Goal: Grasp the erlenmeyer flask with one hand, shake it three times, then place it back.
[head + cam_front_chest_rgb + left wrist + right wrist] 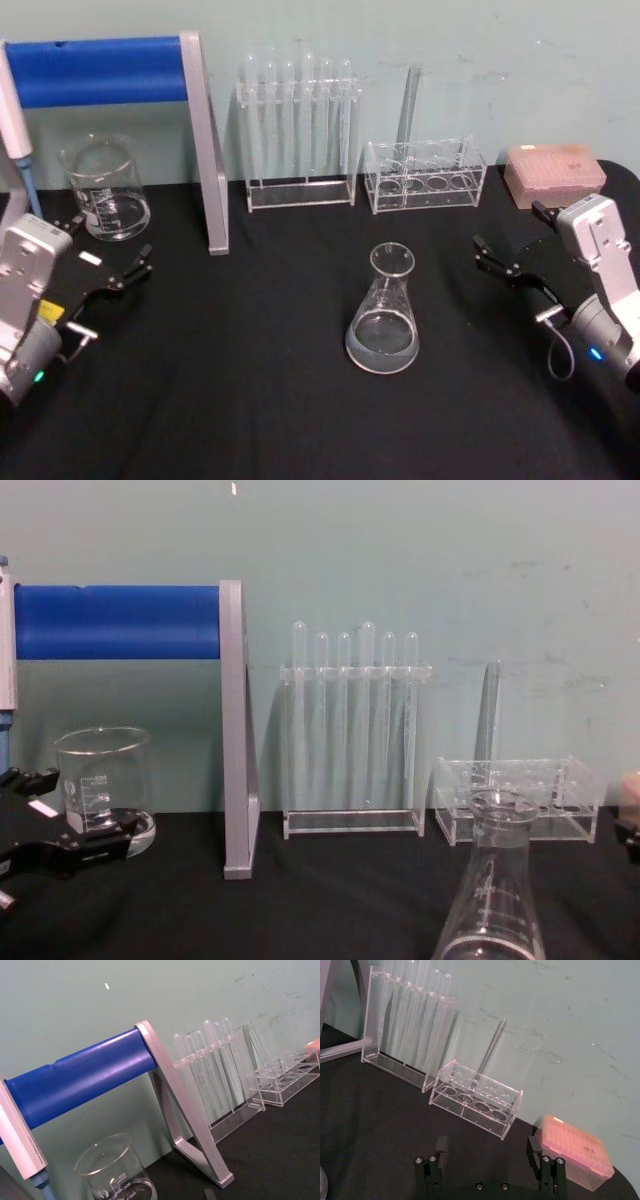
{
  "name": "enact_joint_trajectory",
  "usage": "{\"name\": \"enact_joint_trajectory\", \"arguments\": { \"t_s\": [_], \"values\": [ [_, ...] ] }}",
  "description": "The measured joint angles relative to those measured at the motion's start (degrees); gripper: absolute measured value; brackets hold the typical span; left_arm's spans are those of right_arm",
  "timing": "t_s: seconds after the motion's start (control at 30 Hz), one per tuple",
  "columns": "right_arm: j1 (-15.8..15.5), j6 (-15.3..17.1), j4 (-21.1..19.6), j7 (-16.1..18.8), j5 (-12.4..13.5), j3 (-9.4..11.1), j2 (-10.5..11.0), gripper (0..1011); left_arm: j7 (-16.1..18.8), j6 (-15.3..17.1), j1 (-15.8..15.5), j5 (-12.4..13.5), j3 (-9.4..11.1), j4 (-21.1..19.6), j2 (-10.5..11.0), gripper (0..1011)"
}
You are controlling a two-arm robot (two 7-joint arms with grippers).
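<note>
**Head view: erlenmeyer flask upright between two open grippers**

In the head view, the erlenmeyer flask (382,312) is seen standing upright on the black tabletop (250,400), a little right of centre. A shallow layer of clear liquid is held in its wide base. It is touched by neither gripper.

The right gripper (510,238) is held low over the table to the flask's right, well apart from it, with its jaws spread wide. In the right wrist view its two black fingers (440,1149) are shown with a broad gap between them.

The left gripper (108,248) is placed at the table's left edge, just in front of a glass beaker (105,190), also with its jaws apart.

Along the back wall, a tall test tube rack (298,135), a low acrylic rack (425,178) with one long tube standing in it, and a pink pipette tip box (555,172) are lined up. A grey stand with a blue bar (100,70) is set at the back left.

In the chest view the flask (492,890) is shown close, at the lower right.
</note>
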Motion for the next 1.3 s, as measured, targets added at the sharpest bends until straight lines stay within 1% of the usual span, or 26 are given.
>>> {"name": "enact_joint_trajectory", "arguments": {
  "t_s": [0.23,0.37,0.6,0.7,0.9,1.07,1.3],
  "values": [
    [-0.99,0.00,-0.89,1.45,0.03,1.17,0.26,1003,0.00,0.00,0.00,0.00,0.00,0.00,0.00,1001],
    [-2.25,0.00,-2.21,2.61,0.78,2.15,0.76,1003,0.00,0.00,0.00,0.00,0.00,0.00,0.00,1001],
    [-5.35,0.05,-5.55,4.69,2.46,4.05,2.05,1003,0.00,0.00,0.00,0.00,0.00,0.00,0.00,1001],
    [-7.35,0.23,-7.49,5.86,3.49,5.13,2.76,1003,0.00,0.00,0.00,0.00,0.00,0.00,0.00,1001],
    [-10.16,0.57,-9.98,7.38,4.88,6.59,3.74,1003,0.00,0.00,0.00,0.00,0.00,0.00,0.00,1001],
    [-12.77,0.99,-12.32,9.68,6.87,7.95,4.53,1002,0.00,0.00,0.00,0.00,0.00,0.00,0.00,1001],
    [-15.19,1.32,-14.69,13.19,8.84,8.70,4.94,1003,0.00,0.00,0.00,0.00,0.00,0.00,0.00,1001]
  ]
}}
